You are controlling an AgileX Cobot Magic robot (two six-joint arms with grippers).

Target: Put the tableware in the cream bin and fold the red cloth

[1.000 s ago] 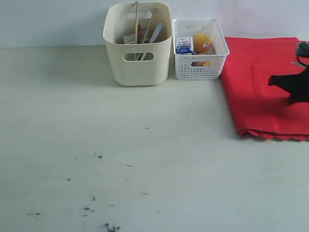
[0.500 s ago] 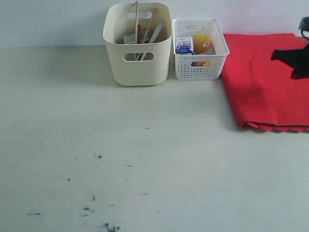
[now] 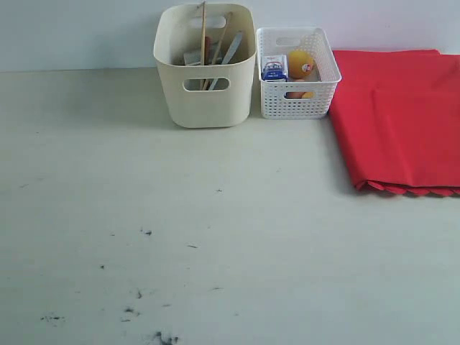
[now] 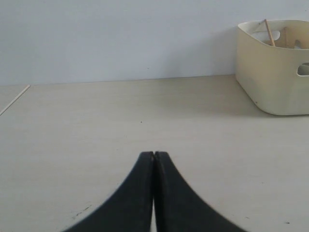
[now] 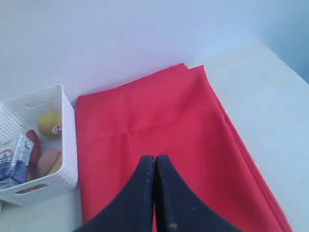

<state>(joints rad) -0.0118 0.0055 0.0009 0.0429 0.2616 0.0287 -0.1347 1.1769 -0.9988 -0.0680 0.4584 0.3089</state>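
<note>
The cream bin (image 3: 205, 68) stands at the back of the table with chopsticks (image 3: 203, 36), a knife (image 3: 231, 49) and other tableware inside. In the left wrist view the cream bin (image 4: 275, 72) sits well away from my left gripper (image 4: 154, 154), which is shut on nothing above bare table. The red cloth (image 3: 399, 122) lies folded flat at the right, its scalloped edge toward the front. In the right wrist view my right gripper (image 5: 155, 158) hovers shut and empty above the red cloth (image 5: 164, 130). Neither gripper shows in the exterior view.
A white lattice basket (image 3: 297, 72) stands between the bin and the cloth, holding an orange (image 3: 300, 63), a milk carton (image 3: 274, 68) and an egg. In the right wrist view the white lattice basket (image 5: 38, 145) is beside the cloth. Dark scuff marks (image 3: 136, 302) dot the front table.
My right arm, which hung over the cloth at the right edge, has risen and gone out of the exterior view. The cloth's front edge has settled slightly further back.
</note>
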